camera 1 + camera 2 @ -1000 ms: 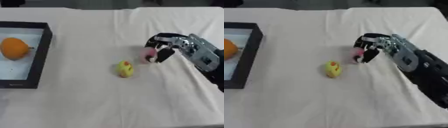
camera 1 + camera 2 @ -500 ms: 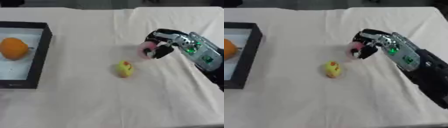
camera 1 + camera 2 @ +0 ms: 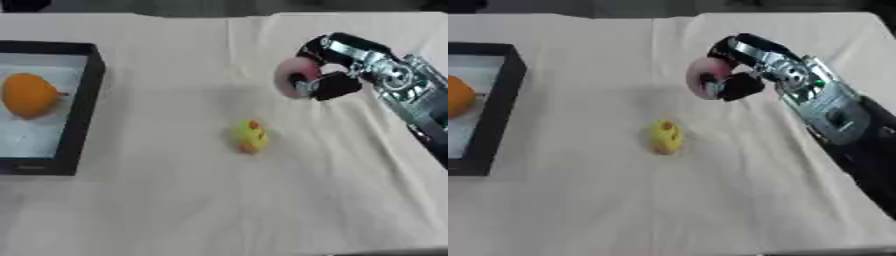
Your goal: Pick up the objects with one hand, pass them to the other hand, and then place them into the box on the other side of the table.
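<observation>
My right hand reaches in from the right, its fingers and thumb curled round a small pink round object held above the cloth. A yellow fruit-like object with orange spots lies on the cloth in the middle, below and left of the hand. The black box with a white floor stands at the left edge and holds an orange fruit. My left hand shows in no view.
A cream cloth covers the whole table, with folds near the far edge. My right forearm slants across the right side of the table.
My right hand has lifted the pink object off the cloth and carried it up and a little left. The yellow object and the box have stayed put.
</observation>
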